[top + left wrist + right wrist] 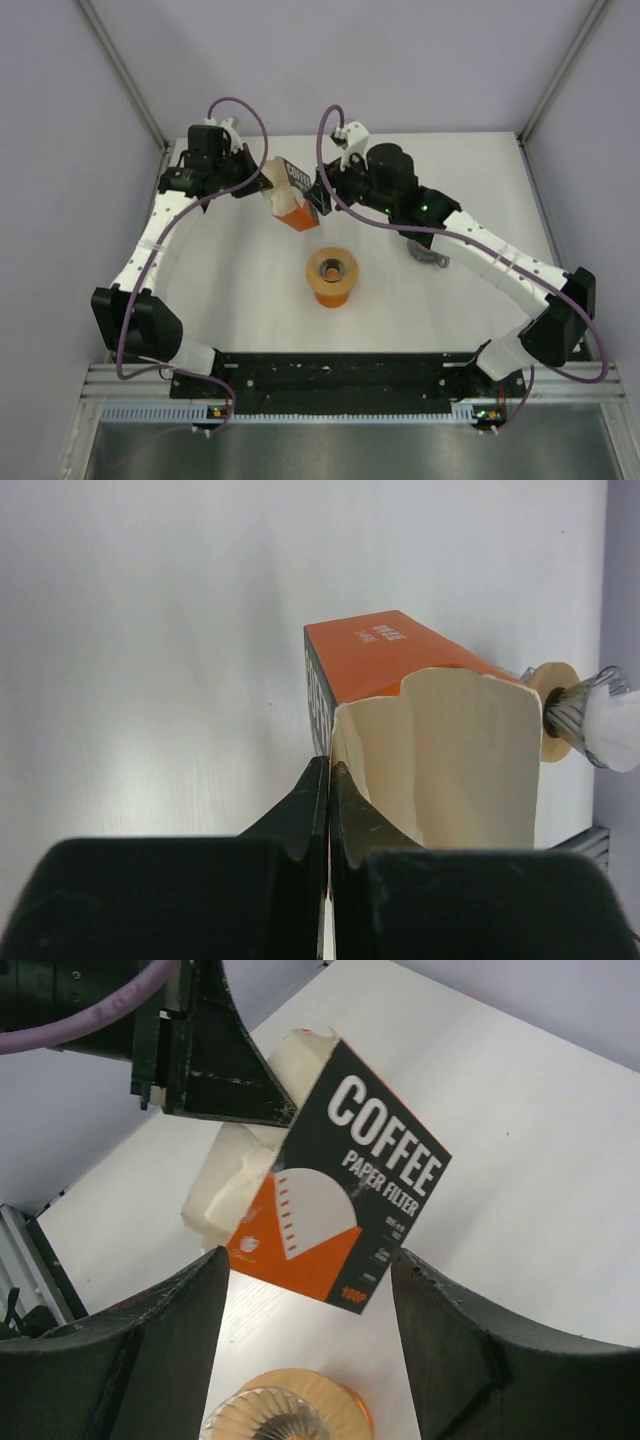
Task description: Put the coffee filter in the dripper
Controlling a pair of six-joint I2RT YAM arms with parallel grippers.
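An orange and black carton (293,197) marked COFFEE PAPER FILTER hangs above the table at the back centre. My left gripper (266,186) is shut on one side wall of it (328,772). Cream paper (450,760) fills its open mouth and sticks out at one end (222,1188). No separate coffee filter shows. My right gripper (323,196) stands open just short of the carton's printed face (345,1195), its fingers (190,1310) holding nothing. The dripper (332,276), orange with a tan ring, stands upright on the table nearer the arms, below the right gripper (290,1410).
The white table (230,290) is walled on the left, right and back. The tan ring (553,712) peeks out beside the carton in the left wrist view. A small grey object (432,258) lies under the right arm. The black base rail (330,372) runs along the near edge.
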